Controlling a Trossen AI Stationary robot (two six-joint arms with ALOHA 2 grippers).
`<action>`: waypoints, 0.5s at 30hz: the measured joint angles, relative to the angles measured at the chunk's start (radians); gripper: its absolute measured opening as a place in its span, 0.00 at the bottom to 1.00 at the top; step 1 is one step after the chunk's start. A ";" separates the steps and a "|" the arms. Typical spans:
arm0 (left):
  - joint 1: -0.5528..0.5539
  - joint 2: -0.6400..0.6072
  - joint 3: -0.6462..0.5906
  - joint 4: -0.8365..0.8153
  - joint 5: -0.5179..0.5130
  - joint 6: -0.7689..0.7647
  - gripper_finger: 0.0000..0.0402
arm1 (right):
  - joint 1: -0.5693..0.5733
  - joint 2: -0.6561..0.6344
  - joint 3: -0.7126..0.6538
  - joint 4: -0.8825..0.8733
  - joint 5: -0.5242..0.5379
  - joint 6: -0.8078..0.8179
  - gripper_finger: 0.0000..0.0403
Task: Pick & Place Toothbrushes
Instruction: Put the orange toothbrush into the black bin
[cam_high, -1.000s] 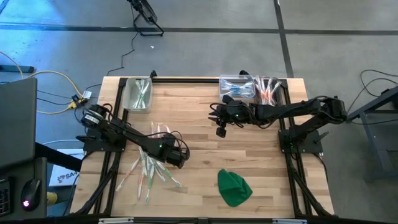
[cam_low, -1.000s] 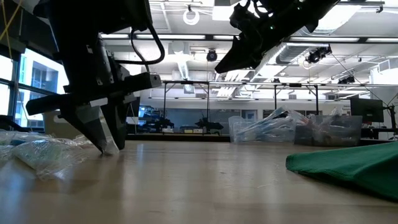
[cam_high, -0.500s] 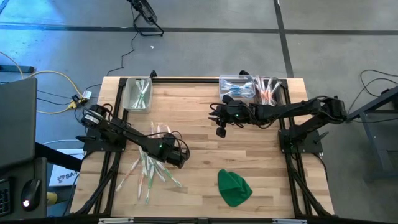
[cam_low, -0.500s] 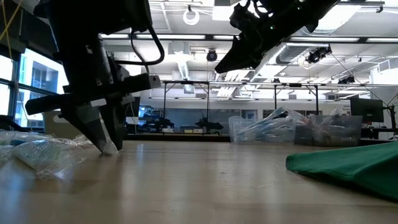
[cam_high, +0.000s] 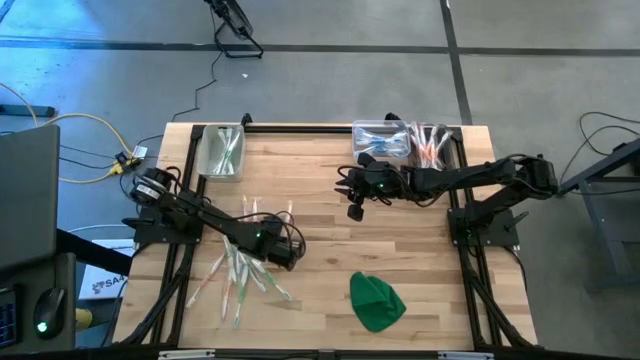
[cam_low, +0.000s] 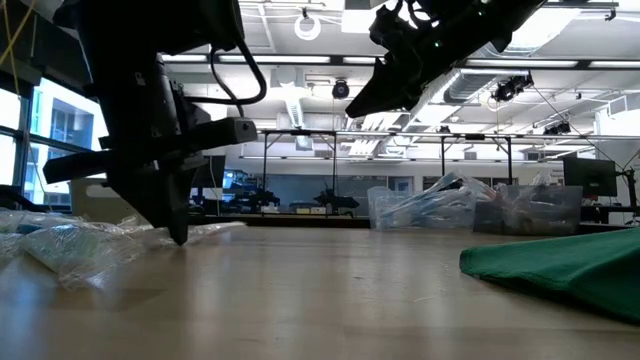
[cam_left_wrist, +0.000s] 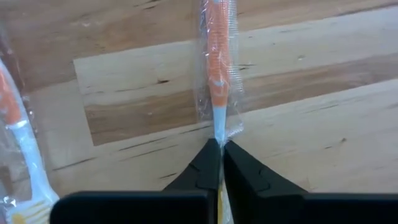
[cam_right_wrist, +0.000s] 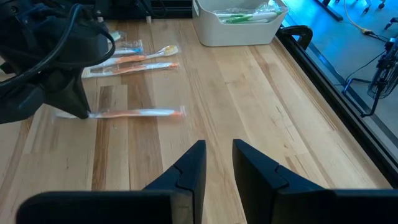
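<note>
Left wrist view shows the left end effector (cam_left_wrist: 219, 149) clamped on the orange toothbrush (cam_left_wrist: 217, 74) lying on the worktop (cam_left_wrist: 323, 124), gripping only its wrapped tip, so it could slip out on lifting.

The high view looks straight down on the whole table (cam_high: 400, 240), while the low view sits at tabletop height, facing the room. The left wrist view looks closely at the boards, while the right wrist view looks across the table.
</note>
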 joint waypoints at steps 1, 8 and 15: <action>0.000 0.000 0.000 0.000 -0.001 0.019 0.02 | 0.000 0.000 0.000 0.000 0.000 0.000 0.17; 0.012 -0.015 -0.002 -0.027 -0.042 0.221 0.00 | 0.000 -0.001 0.000 -0.001 0.006 -0.027 0.17; 0.082 -0.113 -0.002 -0.044 -0.061 0.456 0.00 | -0.004 -0.064 -0.001 -0.029 0.005 -0.052 0.17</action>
